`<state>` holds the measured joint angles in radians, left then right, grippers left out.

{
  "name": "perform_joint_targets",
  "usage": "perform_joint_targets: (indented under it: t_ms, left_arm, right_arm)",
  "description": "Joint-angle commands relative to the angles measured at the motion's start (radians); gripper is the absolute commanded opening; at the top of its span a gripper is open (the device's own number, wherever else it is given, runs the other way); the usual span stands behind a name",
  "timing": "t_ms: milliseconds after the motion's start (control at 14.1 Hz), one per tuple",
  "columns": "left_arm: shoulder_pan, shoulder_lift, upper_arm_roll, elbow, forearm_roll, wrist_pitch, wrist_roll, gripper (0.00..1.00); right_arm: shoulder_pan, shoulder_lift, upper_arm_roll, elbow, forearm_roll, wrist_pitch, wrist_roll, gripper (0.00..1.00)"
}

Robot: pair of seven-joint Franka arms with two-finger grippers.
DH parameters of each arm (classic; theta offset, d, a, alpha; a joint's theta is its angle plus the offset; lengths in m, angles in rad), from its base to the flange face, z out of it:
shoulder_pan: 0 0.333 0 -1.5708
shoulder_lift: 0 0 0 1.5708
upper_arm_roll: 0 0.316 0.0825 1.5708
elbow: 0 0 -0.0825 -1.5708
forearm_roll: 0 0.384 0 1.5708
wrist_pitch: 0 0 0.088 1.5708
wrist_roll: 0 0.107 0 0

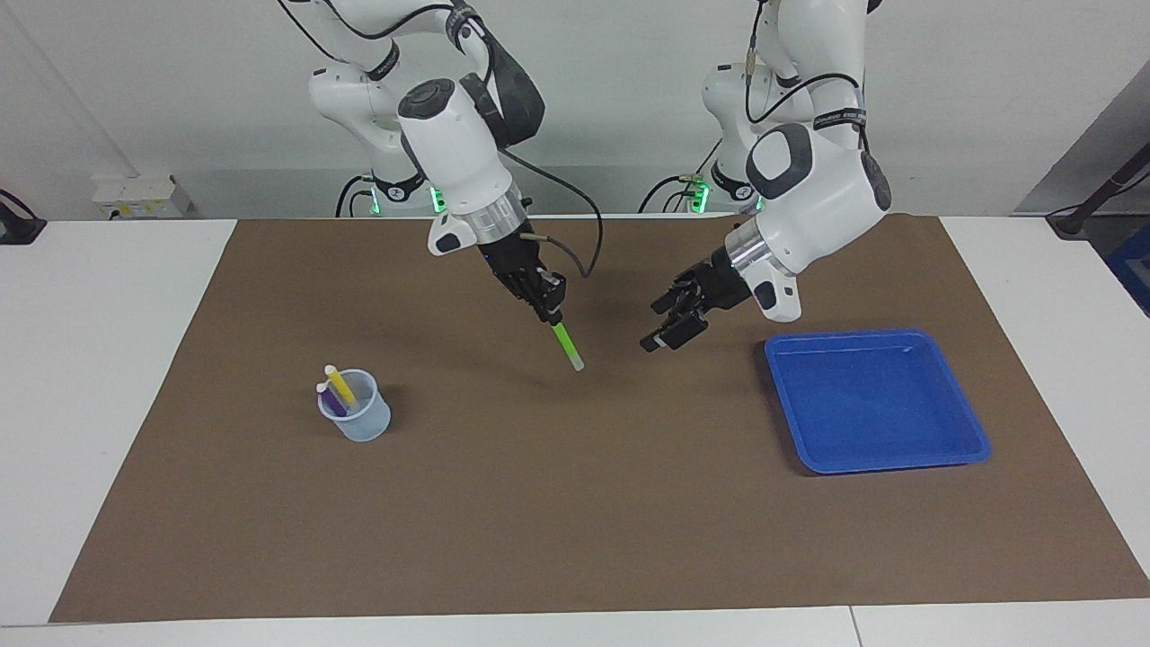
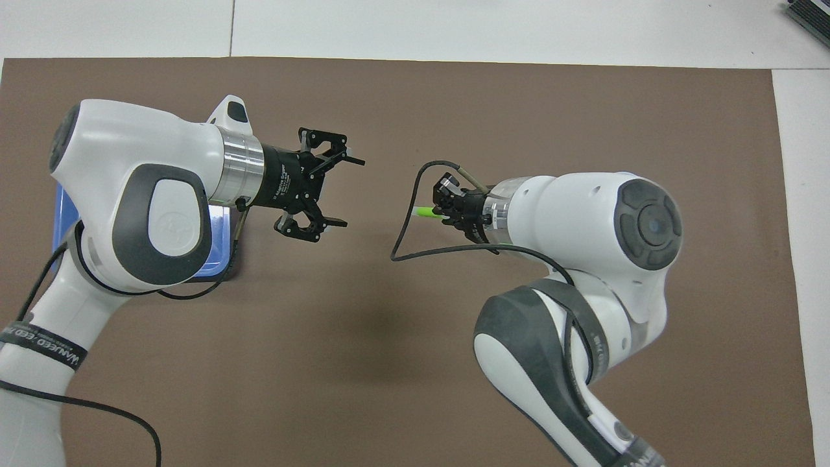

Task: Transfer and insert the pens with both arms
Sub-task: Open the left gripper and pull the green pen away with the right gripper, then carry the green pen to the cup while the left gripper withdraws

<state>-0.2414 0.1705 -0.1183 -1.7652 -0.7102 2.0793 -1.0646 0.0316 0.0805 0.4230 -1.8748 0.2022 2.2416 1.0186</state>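
Right gripper (image 1: 552, 315) clamping thin green marker pen (image 1: 567, 346), hanging tilted below it, left gripper (image 1: 672, 325) gaping apart beside, seemingly level.

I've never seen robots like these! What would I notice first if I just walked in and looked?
Probably the right arm's hand, shut on a bright green marker pen that hangs tilted over the middle of the brown mat. Beside it the left arm's hand is open and empty in the air. Then the small clear plastic cup with a yellow pen and a purple pen at the right arm's end, and the empty blue square tray at the left arm's end.
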Motion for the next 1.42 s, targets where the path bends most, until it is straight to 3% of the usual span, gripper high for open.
perform_joint_targets:
  t_ms: [0, 142, 426, 639, 923, 1349]
  left_arm:
    - [0.05, -0.011, 0.0, 0.018, 0.046, -0.068, 0.092, 1.0]
    - [0.059, -0.011, 0.002, 0.02, 0.09, -0.091, 0.226, 1.0]
    - [0.085, -0.005, 0.0, 0.076, 0.257, -0.175, 0.281, 1.0]
    - [0.083, 0.0, 0.0, 0.141, 0.444, -0.249, 0.388, 1.0]
    - [0.083, -0.014, 0.0, 0.15, 0.618, -0.252, 0.618, 1.0]
    - [0.106, -0.022, 0.012, 0.178, 0.73, -0.268, 0.932, 1.0]
  right_arm:
    - [-0.059, -0.071, 0.006, 0.005, -0.04, -0.159, -0.133, 0.0]
    - [-0.11, -0.108, 0.005, 0.006, -0.041, -0.245, -0.224, 0.0]
    - [-0.196, -0.172, 0.003, 0.022, -0.101, -0.397, -0.412, 0.0]
    - [-0.294, -0.176, -0.03, 0.077, -0.129, -0.513, -0.665, 0.0]
    - [-0.372, -0.174, -0.099, 0.068, -0.13, -0.469, -0.983, 0.0]
    - [-0.372, -0.096, -0.095, 0.069, -0.156, -0.337, -1.035, 0.0]
